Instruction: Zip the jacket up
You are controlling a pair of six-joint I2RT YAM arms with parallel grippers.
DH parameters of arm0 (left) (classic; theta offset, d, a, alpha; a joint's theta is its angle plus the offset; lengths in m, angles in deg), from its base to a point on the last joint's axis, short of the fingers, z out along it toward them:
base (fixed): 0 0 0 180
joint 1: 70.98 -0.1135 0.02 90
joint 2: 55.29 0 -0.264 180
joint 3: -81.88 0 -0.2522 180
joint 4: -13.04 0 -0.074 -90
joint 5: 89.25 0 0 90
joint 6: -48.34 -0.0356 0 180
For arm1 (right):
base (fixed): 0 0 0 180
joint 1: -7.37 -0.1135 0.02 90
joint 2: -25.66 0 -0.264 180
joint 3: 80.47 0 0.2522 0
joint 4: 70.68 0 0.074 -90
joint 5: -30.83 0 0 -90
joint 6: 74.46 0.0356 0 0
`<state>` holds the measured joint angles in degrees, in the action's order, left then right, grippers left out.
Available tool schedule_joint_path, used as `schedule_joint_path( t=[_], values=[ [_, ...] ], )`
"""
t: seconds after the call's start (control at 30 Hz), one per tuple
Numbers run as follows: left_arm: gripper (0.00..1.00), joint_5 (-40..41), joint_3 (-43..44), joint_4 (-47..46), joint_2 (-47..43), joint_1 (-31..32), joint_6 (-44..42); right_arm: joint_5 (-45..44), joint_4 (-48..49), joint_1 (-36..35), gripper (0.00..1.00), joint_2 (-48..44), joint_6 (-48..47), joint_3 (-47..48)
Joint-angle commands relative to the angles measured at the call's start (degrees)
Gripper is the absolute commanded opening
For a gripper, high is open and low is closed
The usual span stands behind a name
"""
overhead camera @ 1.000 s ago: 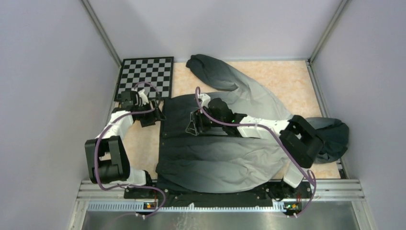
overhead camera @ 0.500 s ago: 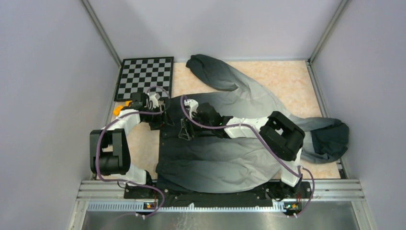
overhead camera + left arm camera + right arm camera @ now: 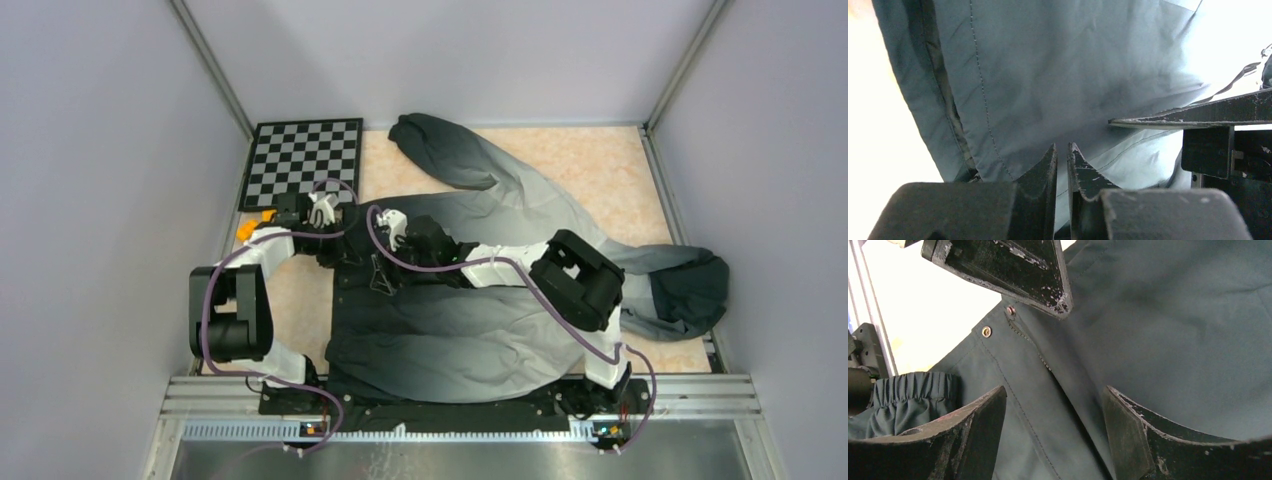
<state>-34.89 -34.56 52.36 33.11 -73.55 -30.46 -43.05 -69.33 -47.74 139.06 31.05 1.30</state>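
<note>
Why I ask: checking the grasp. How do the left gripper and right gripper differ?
The left gripper is closed to a thin slit; the right gripper stands wide open. The left gripper sits at the jacket's outer edge; the right gripper is further in, straddling the zipper. Both are low over the dark fabric, near each other.

You have plain, pale lilac-grey walls (image 3: pixel 100 200) on three sides, joined at the far corners by slanting aluminium posts (image 3: pixel 213 70). The tabletop (image 3: pixel 600 160) is mottled peach, brightly and evenly lit. A black-and-white checkerboard (image 3: pixel 305 160) lies in its far left corner, and a ribbed aluminium rail (image 3: pixel 700 390) runs along the near edge.
</note>
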Motion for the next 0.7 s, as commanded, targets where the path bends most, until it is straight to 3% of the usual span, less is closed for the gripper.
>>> schedule_joint_path(
  t=[0.0,0.1,0.23,0.5,0.57,0.67],
  values=[
    [0.13,-3.16,-0.4,-2.38,-2.52,0.13,-0.42,1.51,5.49,-0.37,0.7,1.28,-4.53,3.25],
    [0.15,-1.58,-0.22,-2.42,-3.8,0.11,-0.18,3.0,9.49,-0.35,0.71,2.77,-4.67,3.34],
    [0.44,8.64,0.09,-0.69,-9.44,0.11,3.06,5.21,14.61,-0.39,0.73,5.44,-5.56,3.51],
    [0.85,36.05,0.02,4.23,-24.38,-0.68,9.86,8.1,20.61,-0.43,0.71,9.36,-11.21,6.17],
    [0.86,39.38,-0.15,4.74,-26.22,-0.68,8.77,8.95,20.71,-0.43,0.7,9.88,-12.37,6.62],
    [0.86,38.09,-1.56,4.66,-27.4,-0.68,8.93,10.08,21.13,-0.39,0.7,10.51,-13.31,6.84]
  ],
)
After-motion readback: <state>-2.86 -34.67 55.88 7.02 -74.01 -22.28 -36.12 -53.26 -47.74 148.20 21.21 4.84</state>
